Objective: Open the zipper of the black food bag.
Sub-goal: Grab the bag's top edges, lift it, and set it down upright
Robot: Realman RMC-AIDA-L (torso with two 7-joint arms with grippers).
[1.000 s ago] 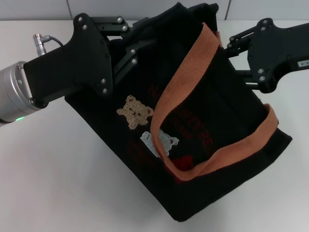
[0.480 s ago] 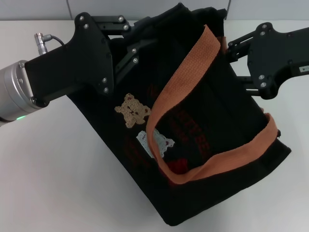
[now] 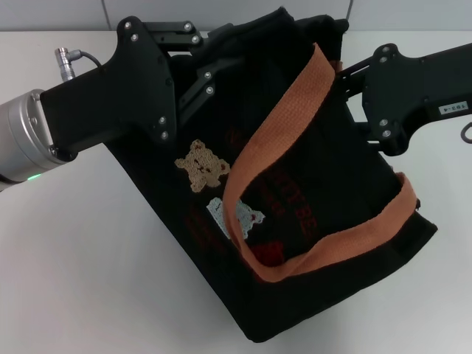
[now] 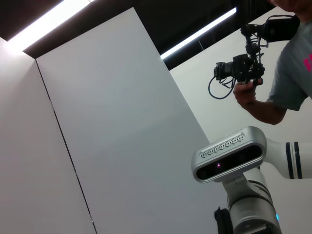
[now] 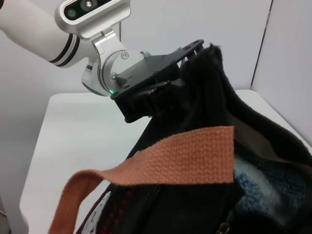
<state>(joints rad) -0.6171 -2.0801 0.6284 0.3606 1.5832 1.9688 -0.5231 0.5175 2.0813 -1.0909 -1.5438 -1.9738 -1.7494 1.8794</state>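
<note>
The black food bag (image 3: 310, 184) hangs tilted above the table, its bear patches (image 3: 200, 166) and one orange-brown handle (image 3: 276, 144) facing me. My left gripper (image 3: 221, 43) is shut on the bag's far top corner; it shows again in the right wrist view, left gripper (image 5: 161, 80). At the top right my right gripper (image 3: 344, 75) reaches behind the bag's upper edge and handle. In the right wrist view the bag's mouth is parted, and greyish lining (image 5: 256, 183) shows beside the zipper edge (image 5: 155, 194). I cannot make out the pull.
A white table (image 3: 88, 265) lies under the bag, with a wall seam behind it. In the left wrist view I see only wall panels, my right arm with its wrist camera, and a person holding a camera (image 4: 243, 68).
My right gripper has shifted left, closer in along the bag's top. The bag's lower right corner has swung left. My left gripper has held its place.
</note>
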